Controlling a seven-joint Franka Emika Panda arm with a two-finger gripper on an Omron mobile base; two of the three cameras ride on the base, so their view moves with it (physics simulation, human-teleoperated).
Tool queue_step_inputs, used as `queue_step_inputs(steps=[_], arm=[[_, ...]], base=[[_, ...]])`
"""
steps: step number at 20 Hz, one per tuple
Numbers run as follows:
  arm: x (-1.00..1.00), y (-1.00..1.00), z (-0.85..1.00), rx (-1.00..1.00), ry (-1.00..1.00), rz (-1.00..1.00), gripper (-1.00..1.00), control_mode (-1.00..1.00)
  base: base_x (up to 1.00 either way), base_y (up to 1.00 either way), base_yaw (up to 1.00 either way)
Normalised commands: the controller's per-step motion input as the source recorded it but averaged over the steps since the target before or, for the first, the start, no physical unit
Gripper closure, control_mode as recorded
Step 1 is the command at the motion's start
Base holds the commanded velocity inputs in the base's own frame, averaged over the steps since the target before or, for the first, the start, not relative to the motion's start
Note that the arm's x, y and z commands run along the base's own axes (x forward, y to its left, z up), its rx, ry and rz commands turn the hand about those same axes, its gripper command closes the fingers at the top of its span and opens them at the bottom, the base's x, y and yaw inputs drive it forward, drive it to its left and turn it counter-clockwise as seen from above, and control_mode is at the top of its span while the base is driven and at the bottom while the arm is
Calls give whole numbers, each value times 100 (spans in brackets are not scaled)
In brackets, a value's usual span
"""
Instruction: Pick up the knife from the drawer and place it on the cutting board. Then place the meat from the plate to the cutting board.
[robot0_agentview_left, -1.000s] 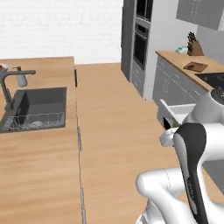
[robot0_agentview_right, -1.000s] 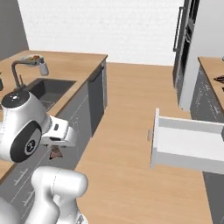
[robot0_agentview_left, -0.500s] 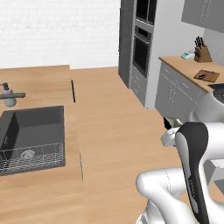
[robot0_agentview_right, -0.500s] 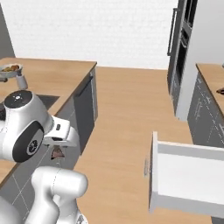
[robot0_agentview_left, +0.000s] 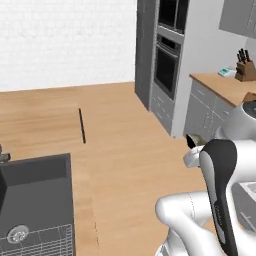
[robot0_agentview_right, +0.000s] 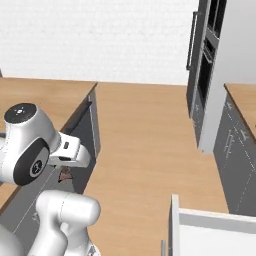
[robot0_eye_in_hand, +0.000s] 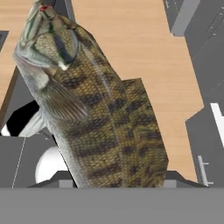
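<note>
The hand view shows a fish (robot0_eye_in_hand: 94, 109), brown with dark spots, rising from between the gripper (robot0_eye_in_hand: 111, 177) fingers with its head at the top; the claw is closed on the fish. The drawer (robot0_agentview_right: 212, 235) stands open beside the wooden floor (robot0_agentview_right: 145, 135), its white edge facing the arm; the floor between the drawer and the dark sink (robot0_agentview_left: 35, 200) is wide and free. A knife block (robot0_agentview_left: 245, 70) stands on the far counter (robot0_agentview_left: 225, 85), well apart from the sink; I cannot see the knife.

a glossy white arm (robot0_agentview_left: 200, 220) of rounded segments, with a black band and dark joint caps.
</note>
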Motion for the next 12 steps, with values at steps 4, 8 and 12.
queue_step_inputs(steps=[4, 8, 12], arm=[[0, 0, 0, 0, 0, 0, 100, 100], [0, 0, 0, 0, 0, 0, 100, 100], [0, 0, 0, 0, 0, 0, 100, 100]], base=[[100, 0, -7], [100, 0, -11], [100, -4, -15]])
